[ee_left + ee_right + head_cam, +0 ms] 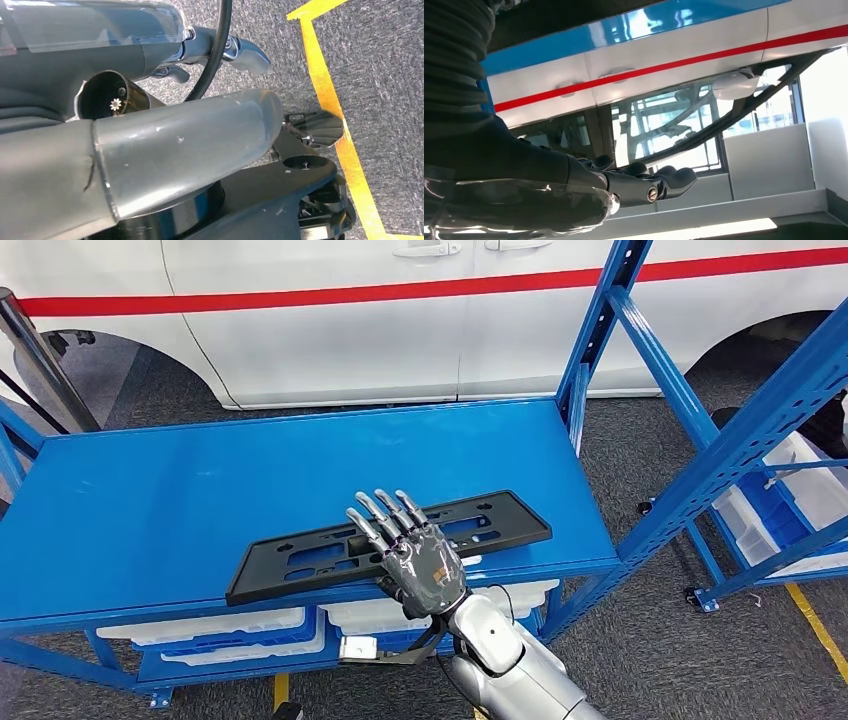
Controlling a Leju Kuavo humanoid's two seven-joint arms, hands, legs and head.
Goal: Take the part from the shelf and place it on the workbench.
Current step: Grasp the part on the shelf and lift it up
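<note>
A white vehicle [330, 330] with a glossy body and a red stripe fills the space beyond the fingertips, its wheel arches cut off at the frame edges. Nearer, the blue shelf [150, 510] offers a broad, smooth painted metal deck, bounded by angled blue uprights [600, 330]; white bins [200, 628] sit half hidden beneath its front lip. Grey carpet [640, 640] with a coarse weave lies around it, and a strip of yellow floor tape [345, 150] shows in the left wrist view.

The part [300, 562], a long flat black plastic plate with rectangular cut-outs and a matte finish, lies on the deck near its front edge. The right hand [415, 555] reaches over it, back upward, metallic fingers [385, 515] extended and slightly spread across the plate's middle. The palm hides whatever lies beneath, so I cannot tell whether it touches the plate; nothing is visibly grasped. From the right wrist view the dark fingers [664, 182] stretch straight out.

The left hand's state cannot be made out among grey curved covers.
</note>
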